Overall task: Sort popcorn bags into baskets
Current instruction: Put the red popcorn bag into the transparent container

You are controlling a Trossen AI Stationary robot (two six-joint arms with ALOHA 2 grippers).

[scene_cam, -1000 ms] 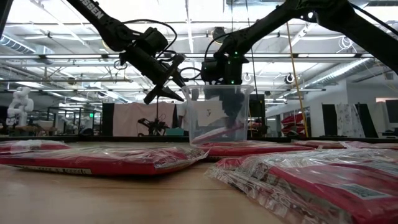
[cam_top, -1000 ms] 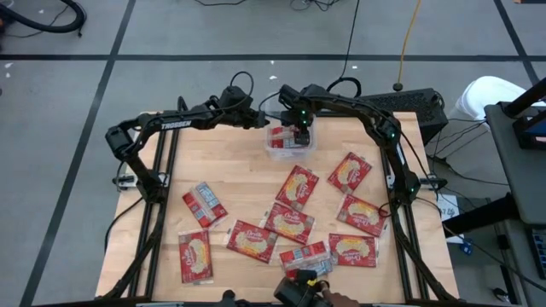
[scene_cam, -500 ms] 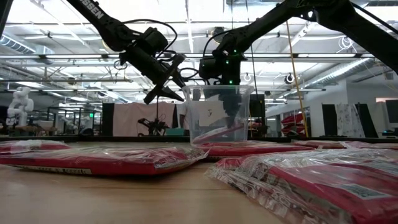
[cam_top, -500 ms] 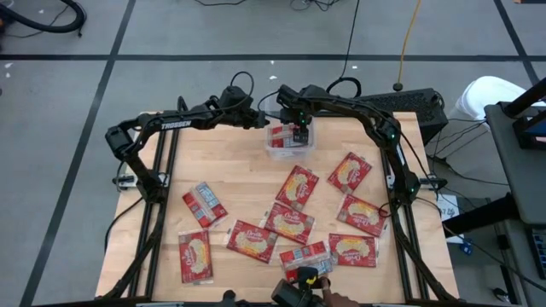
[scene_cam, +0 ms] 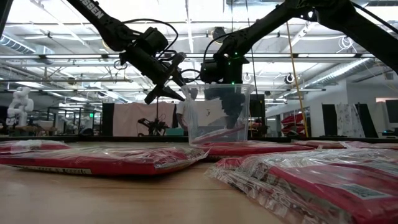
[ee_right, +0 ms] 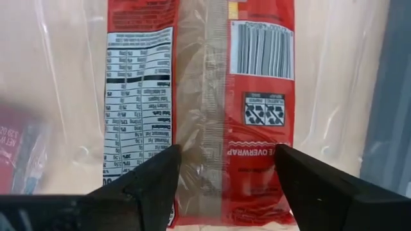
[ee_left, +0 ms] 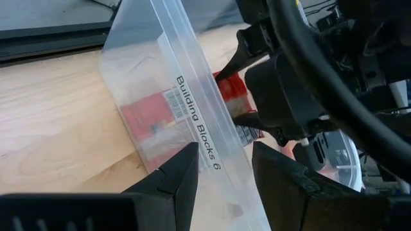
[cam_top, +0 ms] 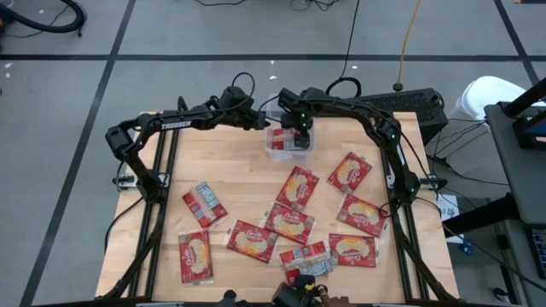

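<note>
Right gripper [cam_top: 299,130] hangs inside the clear tub [cam_top: 275,152] at the counter's [cam_top: 239,192] twelve o'clock edge, fingers spread apart over a packet [ee_right: 199,96] lying inside, released. Left gripper [ee_left: 221,173] is part open by the tub's rim at its nine o'clock side. Other packets [cam_top: 297,188] lie scattered toward six o'clock.

Wooden table [cam_top: 239,200], light butcher-block top, on a dark metal frame. Grey floor [cam_top: 171,34] around it, marked with dark tape lines. Black cables on the floor at the far side; one yellow cable [cam_top: 409,34] far right. Dark case [cam_top: 418,107] just beyond the table's far right corner. White round object [cam_top: 486,94] further right. Low view: open hall behind, ceiling strip lights [scene_cam: 56,56], white humanoid figure [scene_cam: 22,102] far left.
</note>
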